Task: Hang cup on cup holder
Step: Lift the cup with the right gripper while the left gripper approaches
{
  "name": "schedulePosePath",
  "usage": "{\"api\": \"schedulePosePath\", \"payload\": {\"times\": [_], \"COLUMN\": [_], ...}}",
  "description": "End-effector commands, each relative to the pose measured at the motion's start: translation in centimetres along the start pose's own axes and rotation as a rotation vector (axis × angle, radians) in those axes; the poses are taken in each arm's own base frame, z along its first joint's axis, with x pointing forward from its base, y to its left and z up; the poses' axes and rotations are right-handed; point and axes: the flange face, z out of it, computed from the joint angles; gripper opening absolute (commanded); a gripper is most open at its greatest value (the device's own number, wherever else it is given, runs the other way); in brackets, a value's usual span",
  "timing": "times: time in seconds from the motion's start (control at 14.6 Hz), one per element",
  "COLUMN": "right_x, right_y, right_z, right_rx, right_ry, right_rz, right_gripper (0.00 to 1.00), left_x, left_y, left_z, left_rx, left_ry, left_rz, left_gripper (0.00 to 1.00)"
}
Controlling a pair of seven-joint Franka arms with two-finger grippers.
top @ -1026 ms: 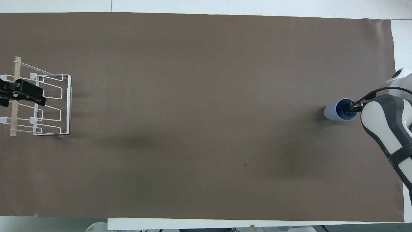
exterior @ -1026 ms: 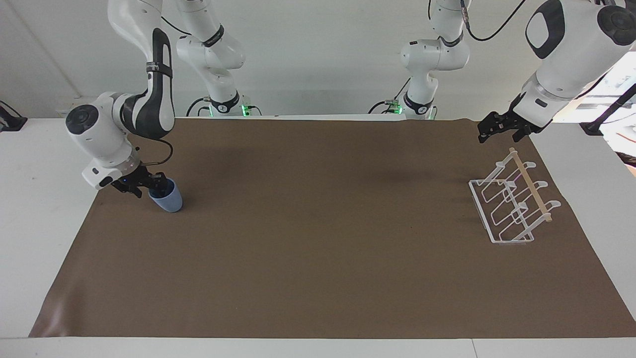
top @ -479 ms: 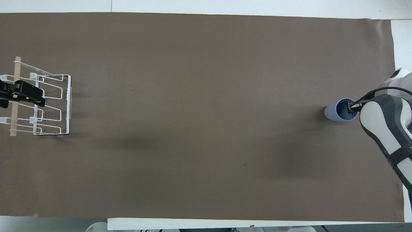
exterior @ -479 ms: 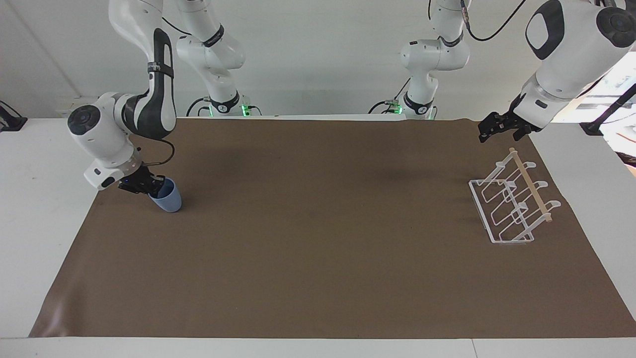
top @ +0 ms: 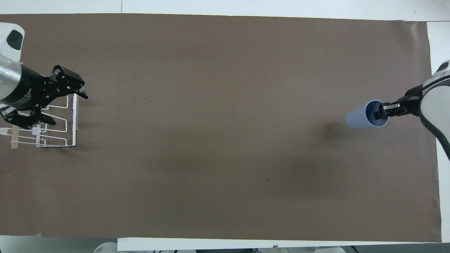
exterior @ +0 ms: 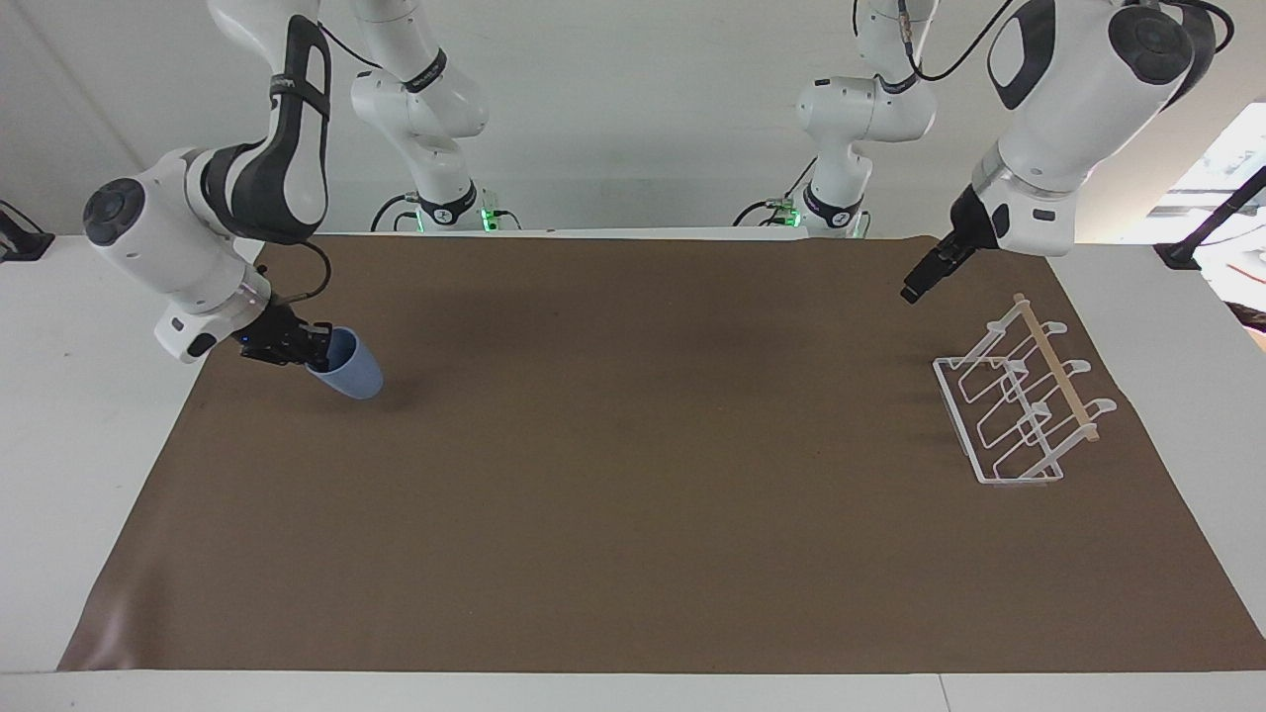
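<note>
The light-blue cup [exterior: 348, 366] is off the mat at the right arm's end of the table. It is tilted, with its base pointing toward the table's middle. My right gripper [exterior: 315, 347] is shut on the cup's rim, one finger inside the cup. Both also show in the overhead view, the cup [top: 357, 118] and the gripper [top: 382, 112]. The white wire cup holder [exterior: 1056, 370] stands on the mat at the left arm's end, with nothing on its prongs. My left gripper [exterior: 912, 291] hangs open and empty in the air over the holder [top: 75, 121], and partly covers it in the overhead view [top: 70, 110].
A brown mat [exterior: 633, 475] covers most of the white table [exterior: 69, 415]. The arm bases [exterior: 445, 203] stand at the robots' end. Nothing else lies on the mat between the cup and the holder.
My right gripper has lifted the cup off the mat and tilted it toward the table's middle. My left arm has swung and turned, its gripper pointing almost straight down.
</note>
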Motion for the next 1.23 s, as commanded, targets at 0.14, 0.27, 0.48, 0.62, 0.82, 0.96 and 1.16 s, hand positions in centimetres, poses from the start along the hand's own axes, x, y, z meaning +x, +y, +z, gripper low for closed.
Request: {"api": "schedulePosePath", "payload": {"times": [0.14, 0.27, 0.48, 0.62, 0.82, 0.96, 1.16], "right_x": [0.4, 0.7, 0.8, 0.3, -0.9, -1.6, -1.9], "right_y": [-8.6, -13.8, -21.0, -23.4, -26.2, -27.1, -27.8], "right_z": [0.5, 1.8, 3.3, 4.2, 6.4, 7.2, 7.5], "right_rx": [0.332, 0.414, 0.544, 0.621, 0.695, 0.696, 0.698], "right_ry": [0.022, -0.002, -0.018, -0.027, -0.029, -0.031, -0.042], "right_rz": [-0.025, -0.003, 0.074, 0.148, 0.247, 0.257, 0.265], "right_gripper": [0.00, 0.00, 0.00, 0.00, 0.00, 0.00, 0.00], "left_x": [-5.7, -7.2, -11.0, -13.4, -16.1, -17.7, -18.6], "left_y": [4.1, 5.2, 6.9, 7.8, 9.1, 9.8, 10.6], "left_z": [-0.3, -0.2, 0.4, 1.2, 2.3, 3.2, 4.5], "left_rx": [-0.119, -0.174, -0.186, -0.213, -0.233, -0.251, -0.280], "left_ry": [-0.104, -0.203, -0.333, -0.393, -0.416, -0.421, -0.419], "left_rz": [-0.416, -0.632, -0.685, -0.669, -0.643, -0.645, -0.661], "left_gripper": [1.00, 1.00, 1.00, 1.00, 1.00, 1.00, 1.00]}}
